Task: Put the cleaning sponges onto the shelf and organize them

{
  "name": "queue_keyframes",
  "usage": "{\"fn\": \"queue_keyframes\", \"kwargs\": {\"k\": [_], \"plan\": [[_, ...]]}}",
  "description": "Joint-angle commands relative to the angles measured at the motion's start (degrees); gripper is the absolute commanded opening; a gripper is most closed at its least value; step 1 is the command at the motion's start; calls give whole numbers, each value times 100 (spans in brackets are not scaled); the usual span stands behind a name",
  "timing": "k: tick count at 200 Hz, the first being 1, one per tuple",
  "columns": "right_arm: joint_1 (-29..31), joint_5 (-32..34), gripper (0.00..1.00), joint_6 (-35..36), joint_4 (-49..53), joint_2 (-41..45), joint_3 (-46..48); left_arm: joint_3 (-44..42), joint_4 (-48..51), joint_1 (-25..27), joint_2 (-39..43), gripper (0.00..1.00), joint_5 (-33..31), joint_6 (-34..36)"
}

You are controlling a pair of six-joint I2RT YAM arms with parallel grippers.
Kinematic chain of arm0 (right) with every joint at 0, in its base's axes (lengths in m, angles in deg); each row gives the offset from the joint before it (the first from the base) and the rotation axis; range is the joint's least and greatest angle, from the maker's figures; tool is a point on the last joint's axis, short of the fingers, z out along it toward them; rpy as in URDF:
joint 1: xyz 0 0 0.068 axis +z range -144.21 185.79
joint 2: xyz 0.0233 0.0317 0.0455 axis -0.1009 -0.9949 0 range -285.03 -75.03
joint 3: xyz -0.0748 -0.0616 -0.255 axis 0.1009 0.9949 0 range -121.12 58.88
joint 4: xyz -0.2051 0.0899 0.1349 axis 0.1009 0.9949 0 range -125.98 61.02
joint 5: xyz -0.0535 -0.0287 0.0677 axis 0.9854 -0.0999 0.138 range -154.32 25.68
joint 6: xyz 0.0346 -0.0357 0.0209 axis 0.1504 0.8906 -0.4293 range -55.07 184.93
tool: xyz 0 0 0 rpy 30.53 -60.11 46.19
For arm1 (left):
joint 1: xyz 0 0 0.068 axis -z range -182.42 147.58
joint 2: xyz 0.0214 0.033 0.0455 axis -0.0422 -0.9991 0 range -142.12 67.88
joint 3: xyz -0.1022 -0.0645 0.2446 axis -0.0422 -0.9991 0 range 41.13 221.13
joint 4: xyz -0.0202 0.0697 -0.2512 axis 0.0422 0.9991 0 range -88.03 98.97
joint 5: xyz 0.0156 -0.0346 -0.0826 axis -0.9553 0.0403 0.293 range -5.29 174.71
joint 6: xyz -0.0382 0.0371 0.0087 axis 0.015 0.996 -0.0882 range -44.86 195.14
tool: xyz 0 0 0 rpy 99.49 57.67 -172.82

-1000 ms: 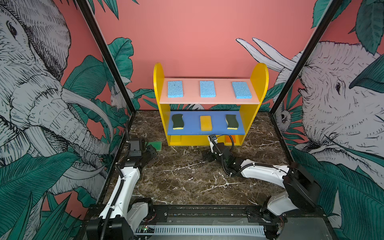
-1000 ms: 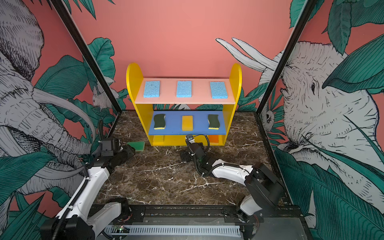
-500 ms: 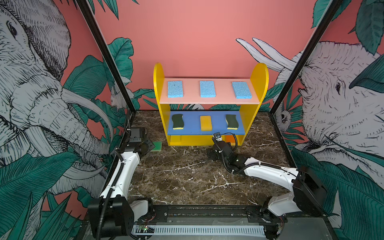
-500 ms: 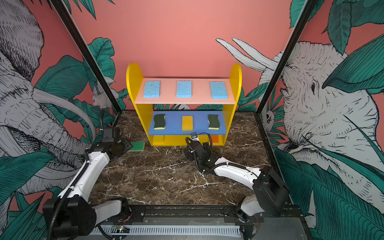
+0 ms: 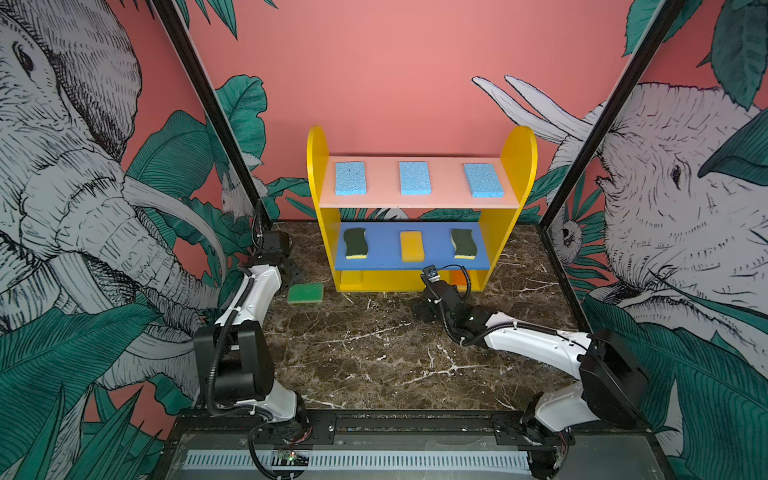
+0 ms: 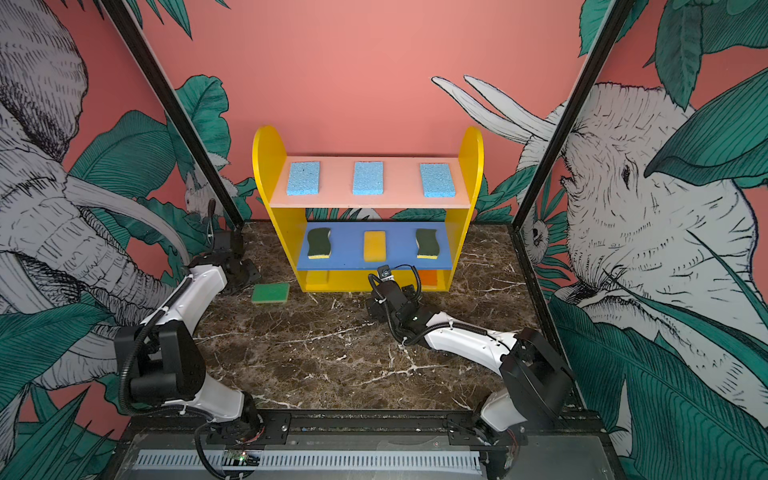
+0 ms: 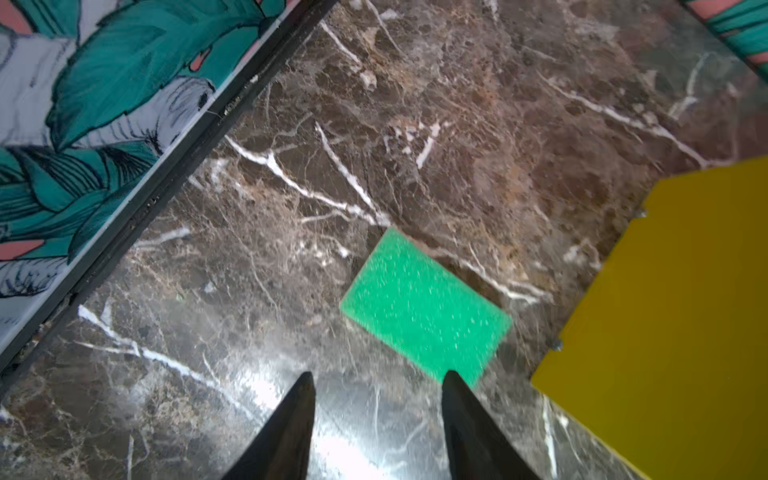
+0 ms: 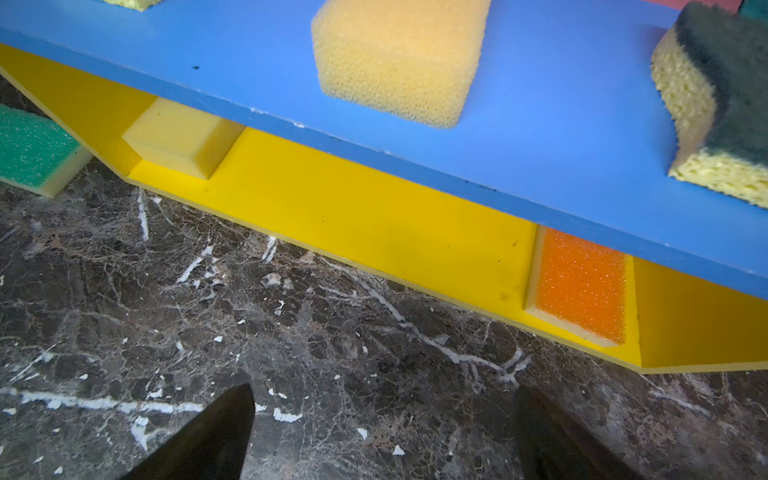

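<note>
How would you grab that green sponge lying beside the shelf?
Come from straight above with the left tool, nearest it, and pinch the green sponge across its two long edges. It lies flat on the marble table, so only its thin sides offer grip, and a short end faces the shelf, leaving less room there.

Left arm (image 5: 258, 286) and right arm (image 5: 536, 343): white link shells, black joint housings (image 5: 243, 365), black corrugated cable conduit (image 6: 121, 386), white ties. Fingers (image 7: 291, 432) black, tapered to points.

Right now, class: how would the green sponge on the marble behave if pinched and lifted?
The green sponge probably squashes, being porous foam. Likely light for its size. Flat and rectangular, it should slide, not roll.
</note>
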Motion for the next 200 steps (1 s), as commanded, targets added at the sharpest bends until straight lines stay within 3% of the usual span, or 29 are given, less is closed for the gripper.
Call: {"fn": "queue_keyframes", "kwargs": {"k": [1, 60, 121, 200], "plan": [[-48, -231, 99, -45, -137, -97, -141, 390, -109, -51, -322, 51, -186, 121], [-91, -489, 99, -65, -187, -338, -292, 1190, -59, -61, -1690, 51, -674, 178], [-124, -551, 99, -96, -240, -466, -288, 1938, 124, -57, -2609, 45, -954, 345], [-142, -783, 99, -175, -384, -507, -216, 1541, 215, -5, -2673, 41, -522, 413]]}}
